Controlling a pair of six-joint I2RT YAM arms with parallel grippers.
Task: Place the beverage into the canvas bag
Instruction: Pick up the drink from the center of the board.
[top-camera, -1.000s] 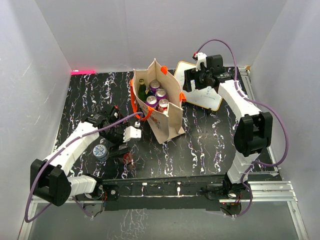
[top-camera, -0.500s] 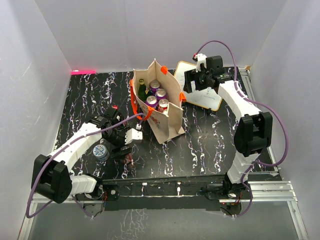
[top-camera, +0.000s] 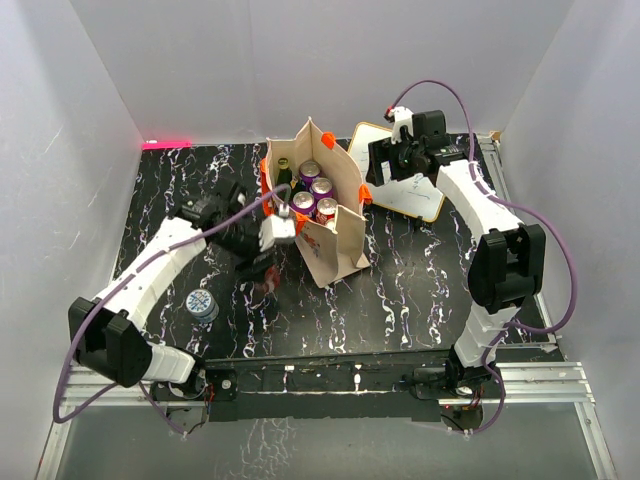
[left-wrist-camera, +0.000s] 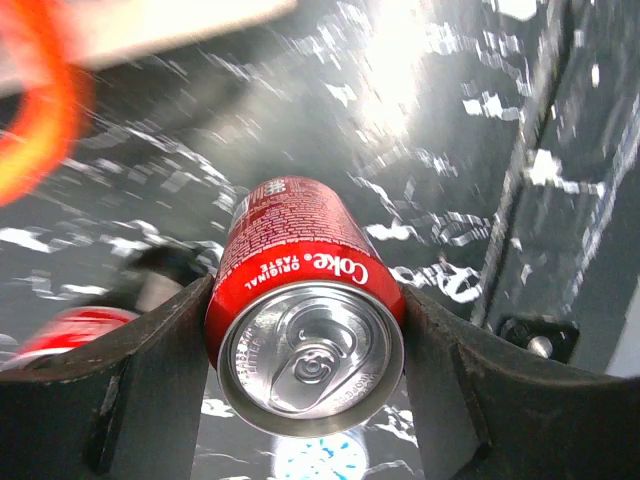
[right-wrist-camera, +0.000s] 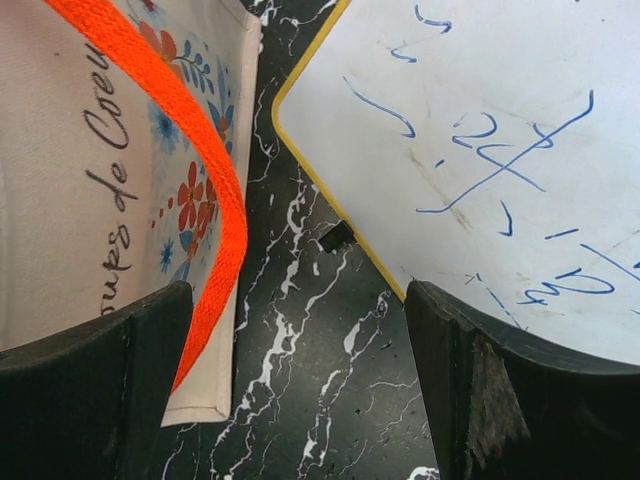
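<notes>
Top view: the left gripper (top-camera: 276, 230) sits just left of the canvas bag (top-camera: 338, 245) on a black marbled worktop (top-camera: 420, 290). Its jaws are clamped on a red Coke can (left-wrist-camera: 310, 345), pull-tab end facing the wrist camera.

Done well, the can should go up over the bag's left rim, avoid the orange strap handle (left-wrist-camera: 40, 115), and come down in free room beside the cans (top-camera: 320, 187) already inside.

The right gripper (right-wrist-camera: 300, 300), jaws wide and empty, hangs between the bag and a whiteboard (right-wrist-camera: 480, 150).

Only the left wrist view shows the grip and the brand. Only the top view shows the bag's contents.
</notes>
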